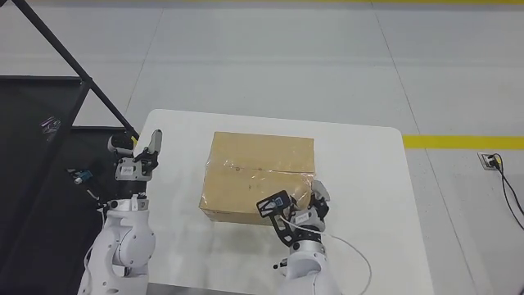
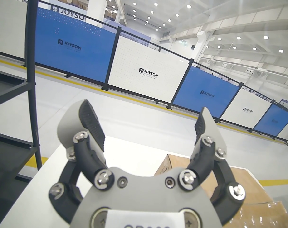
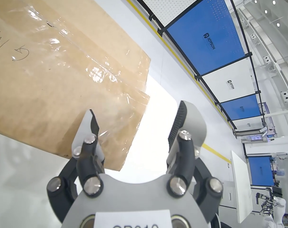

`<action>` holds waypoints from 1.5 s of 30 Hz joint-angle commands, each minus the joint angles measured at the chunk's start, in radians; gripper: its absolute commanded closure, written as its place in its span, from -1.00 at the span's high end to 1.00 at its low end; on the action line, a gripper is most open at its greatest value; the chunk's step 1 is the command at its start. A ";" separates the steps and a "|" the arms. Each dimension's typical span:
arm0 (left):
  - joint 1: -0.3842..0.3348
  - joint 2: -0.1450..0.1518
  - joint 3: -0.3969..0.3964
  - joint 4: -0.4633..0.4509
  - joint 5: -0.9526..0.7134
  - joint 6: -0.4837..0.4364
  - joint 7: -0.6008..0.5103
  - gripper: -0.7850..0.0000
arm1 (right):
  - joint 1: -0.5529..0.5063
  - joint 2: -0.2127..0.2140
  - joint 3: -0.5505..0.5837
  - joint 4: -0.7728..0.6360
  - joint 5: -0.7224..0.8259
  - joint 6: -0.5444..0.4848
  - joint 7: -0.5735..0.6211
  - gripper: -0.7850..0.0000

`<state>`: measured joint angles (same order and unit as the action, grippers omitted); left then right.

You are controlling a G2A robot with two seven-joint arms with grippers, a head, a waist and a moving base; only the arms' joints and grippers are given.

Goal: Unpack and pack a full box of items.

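Centrally, taped box sits on white surface; left jaws apart near it, right jaws apart at its near corner. Grey floor, yellow line, blue-white panels beyond.

Brown cardboard box under glossy clear tape, black pen marks, white table, my left gripper and right gripper silver-grey, black ribbed pads, pale grey floor, yellow line, blue and white dotted fence panels.

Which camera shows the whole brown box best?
The top view: the whole box, closed and taped, on the table. The right wrist view shows one taped corner; the left wrist view, just one end.
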<state>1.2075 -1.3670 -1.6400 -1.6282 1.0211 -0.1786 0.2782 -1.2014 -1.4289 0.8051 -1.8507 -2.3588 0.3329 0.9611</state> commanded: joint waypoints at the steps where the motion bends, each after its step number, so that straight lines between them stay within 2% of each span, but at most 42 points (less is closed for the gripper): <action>1: 0.001 0.001 0.001 -0.001 0.000 0.000 0.001 1.00 | -0.007 -0.004 0.006 -0.002 0.000 -0.001 -0.004 -0.13; 7: 0.004 0.003 0.003 -0.003 0.005 0.003 0.004 1.00 | -0.029 -0.018 0.031 -0.010 0.022 -0.002 -0.012 -0.13; 16: 0.012 0.005 0.005 -0.006 0.006 0.010 0.011 1.00 | -0.068 -0.035 0.078 -0.044 0.103 -0.002 -0.058 -0.29; 19: 0.014 0.006 0.006 -0.006 0.005 0.011 0.013 1.00 | -0.082 -0.038 0.098 -0.059 0.140 -0.007 -0.076 -0.57; 20: 0.014 0.006 0.007 -0.006 0.006 0.010 0.015 1.00 | -0.087 -0.040 0.107 -0.064 0.152 -0.007 -0.081 -0.78; 22: 0.016 0.007 0.008 -0.005 0.008 0.009 0.017 1.00 | -0.096 -0.042 0.122 -0.073 0.167 -0.003 -0.085 -0.99; 33: 0.022 0.010 0.007 -0.007 0.002 0.006 0.019 1.00 | -0.141 -0.057 0.173 -0.121 0.228 0.017 -0.119 -1.00; 39: 0.023 0.012 0.006 -0.002 0.000 0.003 0.020 1.00 | -0.192 -0.058 0.217 -0.175 0.334 0.016 -0.230 -1.00; 45: 0.022 0.014 0.005 0.004 -0.008 0.001 0.020 1.00 | -0.239 -0.051 0.283 -0.211 0.446 -0.064 -0.331 -1.00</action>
<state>1.2295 -1.3533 -1.6354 -1.6246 1.0146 -0.1775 0.2990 -1.4383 -1.4804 1.0808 -2.0609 -1.9241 0.2790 0.6373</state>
